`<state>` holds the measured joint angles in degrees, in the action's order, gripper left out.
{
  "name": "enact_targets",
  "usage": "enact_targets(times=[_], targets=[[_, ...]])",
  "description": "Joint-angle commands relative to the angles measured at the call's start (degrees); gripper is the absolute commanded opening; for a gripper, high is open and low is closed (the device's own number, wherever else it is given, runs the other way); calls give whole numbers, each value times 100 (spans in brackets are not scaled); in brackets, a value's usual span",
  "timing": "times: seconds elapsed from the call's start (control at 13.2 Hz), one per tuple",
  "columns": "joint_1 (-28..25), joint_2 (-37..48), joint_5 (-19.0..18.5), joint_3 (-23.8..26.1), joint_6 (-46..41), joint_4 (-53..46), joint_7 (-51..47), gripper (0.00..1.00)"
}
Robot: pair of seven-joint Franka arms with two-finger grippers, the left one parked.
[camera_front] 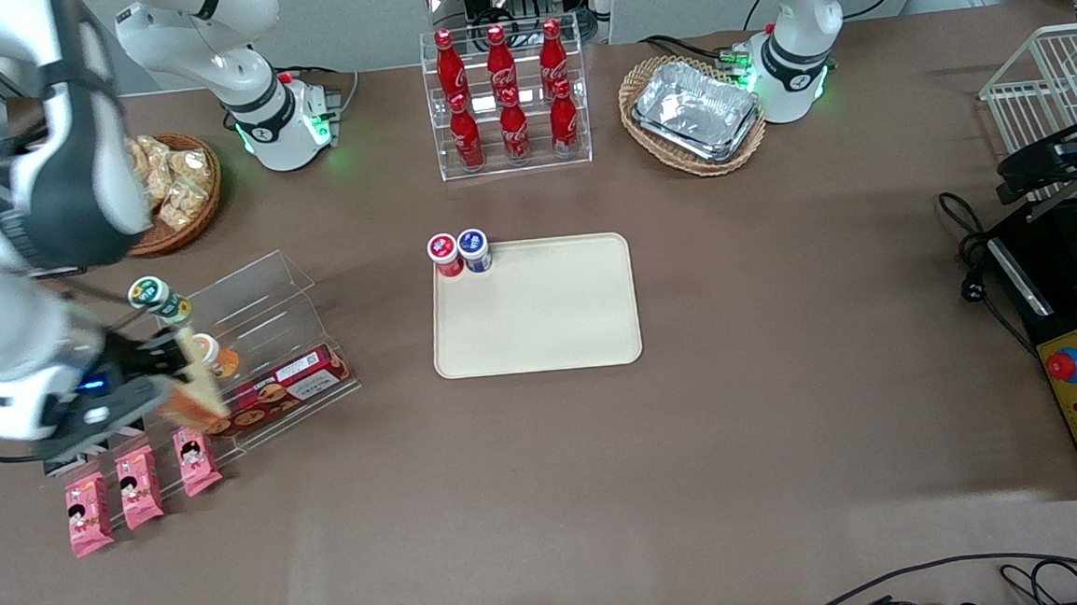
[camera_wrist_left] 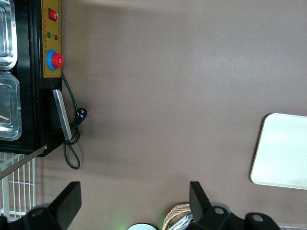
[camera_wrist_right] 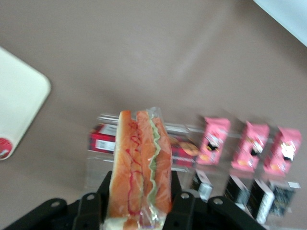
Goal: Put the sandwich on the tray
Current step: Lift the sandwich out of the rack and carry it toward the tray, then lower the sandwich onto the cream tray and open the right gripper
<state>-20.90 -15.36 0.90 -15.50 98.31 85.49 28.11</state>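
Sandwich (camera_wrist_right: 140, 167) first, since it is the task's thing: the clear-wrapped wedge sits clamped between the two black fingers of the right arm's gripper (camera_front: 165, 386), held up off the table with its pink-orange and green filling layers facing the wrist camera. In the front view the sandwich (camera_front: 196, 384) hangs above the clear acrylic display stand (camera_front: 249, 306) at the working arm's end of the table, well apart from the tray. Going by size, the brown table (camera_front: 783, 325) carries everything; the cream-beige tray (camera_front: 539, 312) lies flat near its middle with most of its surface bare. A red-capped cup (camera_front: 445, 254) and a blue-capped cup (camera_front: 474, 249) stand side by side at the tray's corner, the one farther from the front camera and toward the working arm. Farther from the camera than the tray stands a clear rack of red cola bottles (camera_front: 507, 99), and beside that, toward the parked arm's end, a wicker basket holding silver foil trays (camera_front: 695, 110). Another wicker basket with bagged golden snacks (camera_front: 171, 185) sits beside the working arm's base. On the display stand lies a red cookie box (camera_front: 286, 383), and nearer the camera three pink snack packets (camera_front: 138, 486) stand in a row.
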Motion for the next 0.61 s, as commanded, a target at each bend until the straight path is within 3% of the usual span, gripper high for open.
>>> enact_targets(times=[0.0,0.23,0.53], targets=[[-1027,-300,-2,-75,153,-156,239,49],[-1521,-537,24,221,460,-147,265,50],[-1574,-818,-28,1118,952,-86,719,50]])
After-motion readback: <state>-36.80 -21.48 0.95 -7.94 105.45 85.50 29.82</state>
